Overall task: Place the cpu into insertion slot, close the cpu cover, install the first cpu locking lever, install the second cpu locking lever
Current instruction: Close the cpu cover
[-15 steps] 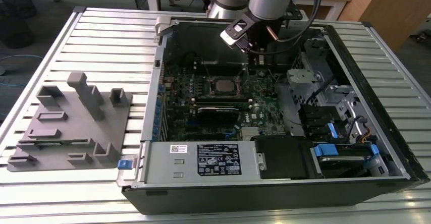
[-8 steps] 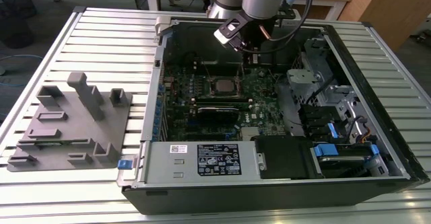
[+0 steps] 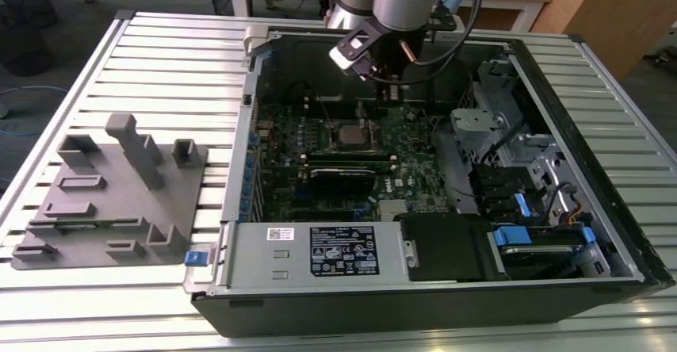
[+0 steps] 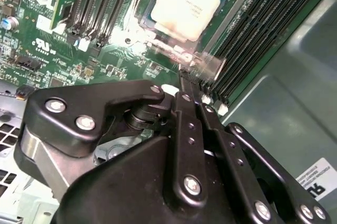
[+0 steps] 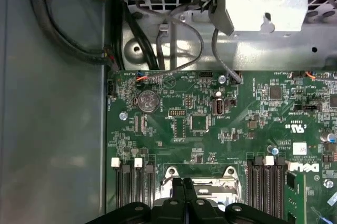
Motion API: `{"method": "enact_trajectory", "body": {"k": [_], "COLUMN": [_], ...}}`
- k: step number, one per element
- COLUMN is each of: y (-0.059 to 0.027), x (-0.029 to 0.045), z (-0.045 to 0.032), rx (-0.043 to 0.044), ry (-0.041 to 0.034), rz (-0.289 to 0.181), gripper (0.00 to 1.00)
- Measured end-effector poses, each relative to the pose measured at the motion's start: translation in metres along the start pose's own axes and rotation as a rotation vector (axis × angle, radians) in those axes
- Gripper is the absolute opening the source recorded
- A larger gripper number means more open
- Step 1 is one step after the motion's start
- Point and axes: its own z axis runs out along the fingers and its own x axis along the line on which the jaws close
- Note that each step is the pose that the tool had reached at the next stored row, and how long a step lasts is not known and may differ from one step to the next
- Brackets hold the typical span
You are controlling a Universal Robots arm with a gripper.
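The cpu (image 4: 185, 4), a square chip with a dull silver top, lies flat in the insertion slot (image 3: 330, 135) on the green board inside the open computer case. My gripper (image 4: 185, 79) is shut with nothing between its thin black fingers. Its tips sit just off one edge of the slot, beside a shiny, blurred metal piece (image 4: 206, 65). In the first wrist view the gripper (image 5: 185, 184) hangs over the slot's silvery metal frame (image 5: 202, 183) with its two bolts. I cannot tell whether the cpu cover lies flat. In the exterior view the gripper (image 3: 389, 92) hangs behind the slot.
Long black memory slots (image 4: 253, 34) flank the socket on both sides. A black card (image 3: 341, 179) lies in front of it, a metal drive cage (image 3: 481, 122) on the exterior view's right. Cables (image 5: 63, 24) run along the case wall. A grey fixture (image 3: 116, 193) stands on the table.
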Motion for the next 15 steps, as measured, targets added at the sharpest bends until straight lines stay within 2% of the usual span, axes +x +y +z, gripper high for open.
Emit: {"method": "enact_trajectory", "body": {"k": [7,8,10,11,15], "y": [-0.0009,-0.001,-0.0009,-0.0009,-0.0011], "x": [0.0003,0.0003,0.0003,0.0003,0.0003], "z": [0.0004,0.0004,0.0007,0.0007,0.0007], "rx": [0.0001,0.0019,0.0145,0.017,0.0172], "ry": [0.0,0.0003,0.0021,0.0021,0.0021], "rz": [0.001,0.001,0.001,0.001,0.001], "gripper": [0.11,0.11,0.11,0.11,0.11]}}
